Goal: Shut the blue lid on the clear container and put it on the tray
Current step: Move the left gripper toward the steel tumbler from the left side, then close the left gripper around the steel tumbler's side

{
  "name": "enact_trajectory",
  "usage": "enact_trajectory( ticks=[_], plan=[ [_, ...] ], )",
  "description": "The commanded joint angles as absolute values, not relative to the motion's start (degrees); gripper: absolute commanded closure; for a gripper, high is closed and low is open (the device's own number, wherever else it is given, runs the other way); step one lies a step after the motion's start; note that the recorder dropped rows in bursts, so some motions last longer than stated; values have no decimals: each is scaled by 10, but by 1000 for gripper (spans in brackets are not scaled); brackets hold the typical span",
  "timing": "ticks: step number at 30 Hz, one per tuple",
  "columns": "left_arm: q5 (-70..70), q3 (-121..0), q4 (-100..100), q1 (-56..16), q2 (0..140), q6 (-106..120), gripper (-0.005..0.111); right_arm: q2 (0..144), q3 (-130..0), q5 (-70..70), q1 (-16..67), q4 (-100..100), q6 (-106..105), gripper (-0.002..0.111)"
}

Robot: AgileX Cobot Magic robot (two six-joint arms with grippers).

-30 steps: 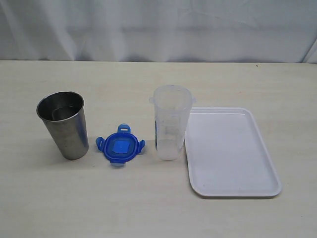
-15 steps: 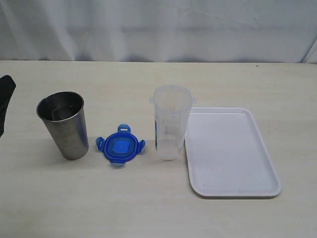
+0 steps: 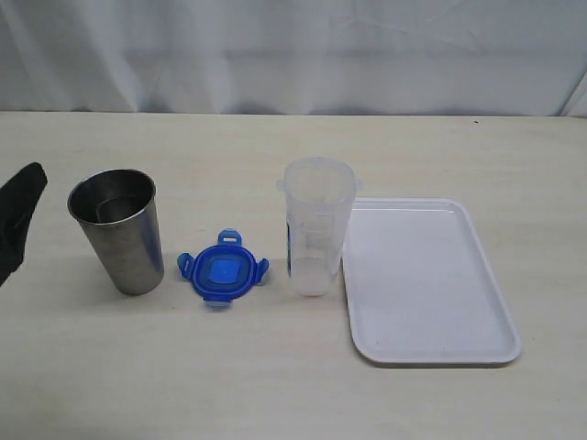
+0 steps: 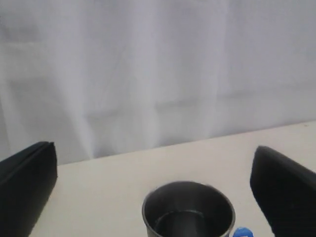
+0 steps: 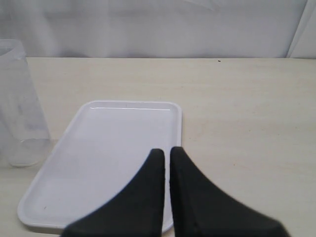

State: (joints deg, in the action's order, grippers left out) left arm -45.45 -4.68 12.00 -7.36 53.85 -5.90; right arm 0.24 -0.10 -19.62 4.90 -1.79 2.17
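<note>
The blue lid (image 3: pixel 222 272) lies flat on the table between a steel cup and the clear container (image 3: pixel 316 225). The container stands upright and uncovered, touching the left rim of the white tray (image 3: pixel 426 280). A black finger (image 3: pixel 20 225) of my left gripper shows at the left edge, well left of the lid. In the left wrist view my left gripper (image 4: pixel 154 153) is open wide and holds nothing; a sliver of the blue lid (image 4: pixel 242 232) shows beside the cup. My right gripper (image 5: pixel 165 154) is shut and empty above the tray (image 5: pixel 98 148), with the clear container (image 5: pixel 19 108) off to its left.
A shiny steel cup (image 3: pixel 117 229) stands upright left of the lid, between the lid and my left gripper; the steel cup (image 4: pixel 187 210) fills the space ahead of the open fingers. A white curtain hangs behind the table's far edge.
My left gripper has entered from the left edge of the exterior view and moved further in toward the steel cup. The lid, container and tray have not moved.
</note>
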Motion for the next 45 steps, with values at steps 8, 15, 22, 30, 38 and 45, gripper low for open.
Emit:
enact_trajectory(
  ticks=[8, 15, 22, 30, 38, 45],
  plan=[
    [-539, -49, 131, -73, 714, -58, 4, 0, 0, -195, 47, -19, 22, 104],
    [-590, -49, 181, -73, 798, -58, 4, 0, 0, -195, 47, -19, 22, 104],
    [-645, -49, 187, -73, 879, -56, 4, 0, 0, -195, 47, -19, 22, 104],
    [-700, -49, 187, -73, 963, -27, 4, 0, 0, -197, 47, -19, 22, 104],
    [-700, -93, 220, -73, 1053, -13, 4, 0, 0, -197, 47, -19, 22, 104],
    [-700, -149, 219, -73, 1080, -13, 4, 0, 0, -197, 47, -19, 22, 104]
  ],
)
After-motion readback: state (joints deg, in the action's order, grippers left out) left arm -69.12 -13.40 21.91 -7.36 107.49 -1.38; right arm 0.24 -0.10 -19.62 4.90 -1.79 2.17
